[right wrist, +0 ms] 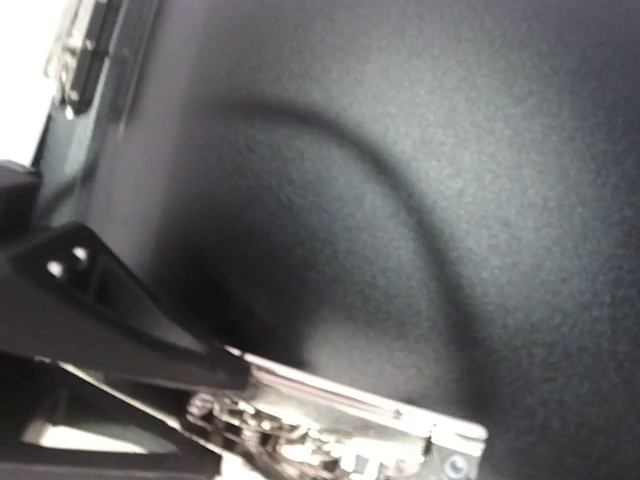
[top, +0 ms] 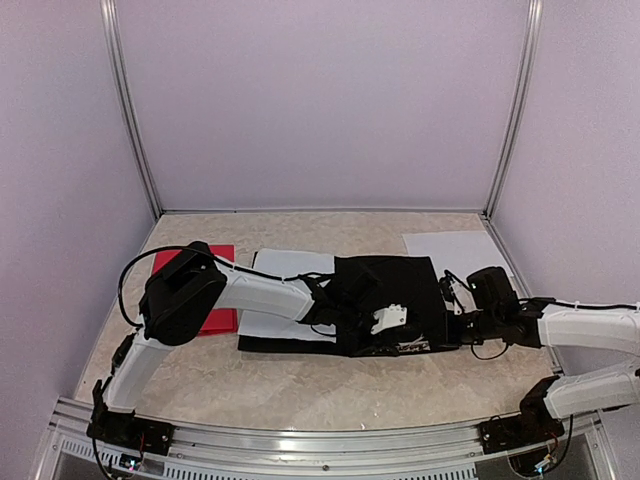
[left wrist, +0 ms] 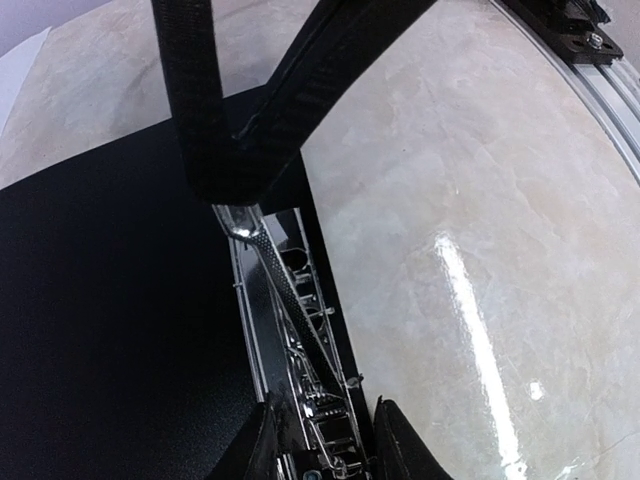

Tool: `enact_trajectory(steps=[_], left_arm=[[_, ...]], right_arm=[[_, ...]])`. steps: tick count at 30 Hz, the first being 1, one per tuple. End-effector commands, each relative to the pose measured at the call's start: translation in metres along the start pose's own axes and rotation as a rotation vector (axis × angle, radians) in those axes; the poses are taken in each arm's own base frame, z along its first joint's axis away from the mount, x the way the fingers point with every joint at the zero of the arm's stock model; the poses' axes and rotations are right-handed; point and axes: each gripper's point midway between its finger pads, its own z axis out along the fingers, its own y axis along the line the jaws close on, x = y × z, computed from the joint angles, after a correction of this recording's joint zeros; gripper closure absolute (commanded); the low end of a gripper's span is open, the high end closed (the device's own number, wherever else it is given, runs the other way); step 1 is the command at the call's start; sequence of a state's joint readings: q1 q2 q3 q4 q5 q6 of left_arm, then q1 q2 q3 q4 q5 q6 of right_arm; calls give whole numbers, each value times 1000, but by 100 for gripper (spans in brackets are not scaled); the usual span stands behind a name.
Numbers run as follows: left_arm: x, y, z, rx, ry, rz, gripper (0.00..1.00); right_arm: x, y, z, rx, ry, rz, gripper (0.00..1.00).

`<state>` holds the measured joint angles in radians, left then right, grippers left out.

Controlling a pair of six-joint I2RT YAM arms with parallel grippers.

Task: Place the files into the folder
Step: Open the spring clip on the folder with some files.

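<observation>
Overhead view with both wrist views. A black folder was shown lying open at the centre of the marble-patterned table. A white sheet was seen over its left leaf, with a black strip of the folder showing below the sheet's lower edge. A second sheet was left at the upper right of the frame, well apart from the folder. A red folder lay at centre left, partly hidden by the left arm.

The left gripper was reached across to the near edge of the folder's right leaf. Its fingers were set on either side of the metal clip, which filled the gap between them, so a pinch on the clip was judged likely. The right gripper was brought in from the right edge of the folder with the clip's metal lever between its jaws. Its own view was blurred.

The task was judged partly done. One sheet appeared to be placed on the folder but not yet secured. The second sheet remained to be fetched, and the folder remained to be closed.
</observation>
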<state>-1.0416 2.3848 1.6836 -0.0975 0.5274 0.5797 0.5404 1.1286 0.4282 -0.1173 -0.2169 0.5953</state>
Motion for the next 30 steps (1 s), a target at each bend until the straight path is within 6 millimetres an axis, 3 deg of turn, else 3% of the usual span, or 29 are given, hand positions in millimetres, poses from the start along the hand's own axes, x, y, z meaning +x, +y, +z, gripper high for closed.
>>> enact_trajectory(steps=[1, 6, 10, 12, 16, 23, 30], left_arm=[[36, -41, 12, 98, 122, -120, 68], [24, -33, 6, 60, 93, -151, 65], [16, -29, 1, 37, 75, -167, 59], [12, -26, -2, 18, 72, -178, 53], [8, -17, -6, -31, 69, -204, 40], [-2, 2, -25, -152, 25, -243, 4], [-16, 13, -51, -240, -41, -262, 1]], right_arm=[[-6, -2, -4, 32, -30, -16, 100], [-13, 10, -19, -5, -77, -26, 94], [-15, 12, -28, -6, -97, -27, 79], [-13, 11, -29, 2, -98, -27, 68], [-9, 11, -28, -1, -92, -23, 55], [4, 26, -17, -31, -66, -36, 50], [15, 43, -10, -58, -58, -55, 48]])
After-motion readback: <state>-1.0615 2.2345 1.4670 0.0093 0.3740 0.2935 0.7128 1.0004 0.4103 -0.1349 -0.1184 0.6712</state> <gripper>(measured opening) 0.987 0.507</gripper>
